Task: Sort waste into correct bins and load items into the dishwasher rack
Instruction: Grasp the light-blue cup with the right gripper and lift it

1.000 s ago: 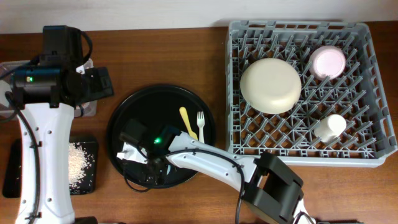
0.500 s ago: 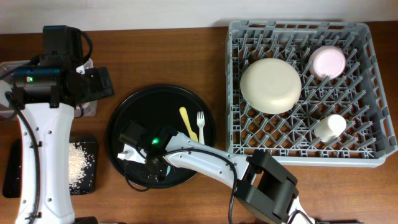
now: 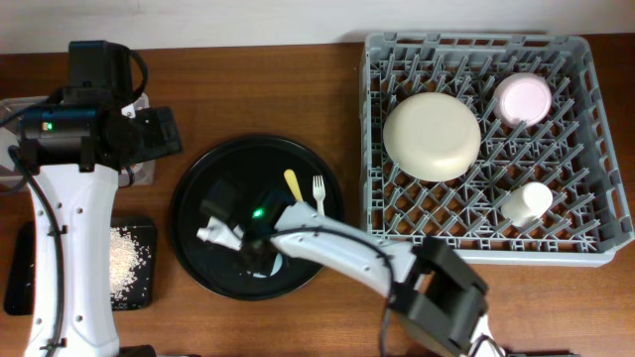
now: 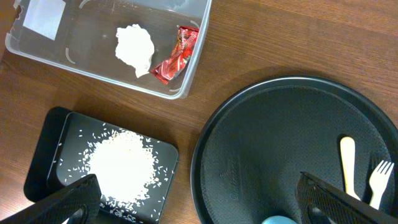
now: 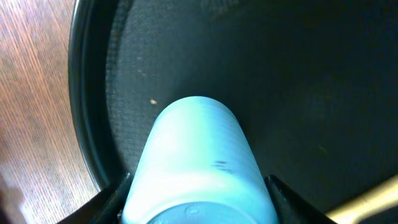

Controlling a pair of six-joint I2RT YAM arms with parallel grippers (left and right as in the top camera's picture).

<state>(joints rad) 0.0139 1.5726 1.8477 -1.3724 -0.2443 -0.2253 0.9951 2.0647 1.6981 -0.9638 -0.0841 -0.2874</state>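
My right gripper (image 5: pixel 196 202) is shut on the light blue cup (image 5: pixel 196 155), its fingers on both sides, just above the round black tray (image 3: pixel 198 193). The cup's edge also shows in the left wrist view (image 4: pixel 277 219). A yellow knife (image 3: pixel 295 188) and a white fork (image 3: pixel 319 195) lie on that tray. The grey dishwasher rack (image 3: pixel 476 45) holds a cream plate (image 3: pixel 432 136), a pinkish bowl (image 3: pixel 523 99) and a white cup (image 3: pixel 525 202). My left gripper (image 4: pixel 205 211) is open and empty, high above the table's left side.
A clear tub (image 4: pixel 74 59) holds the tissue ball (image 4: pixel 135 48) and the red wrapper (image 4: pixel 176 55). A shallow black tray (image 4: pixel 50 143) holds the rice grains (image 4: pixel 121 165). Bare wood lies between the round tray and the rack.
My right gripper has moved a little up and right over the round tray with the cup. The left arm has not moved.
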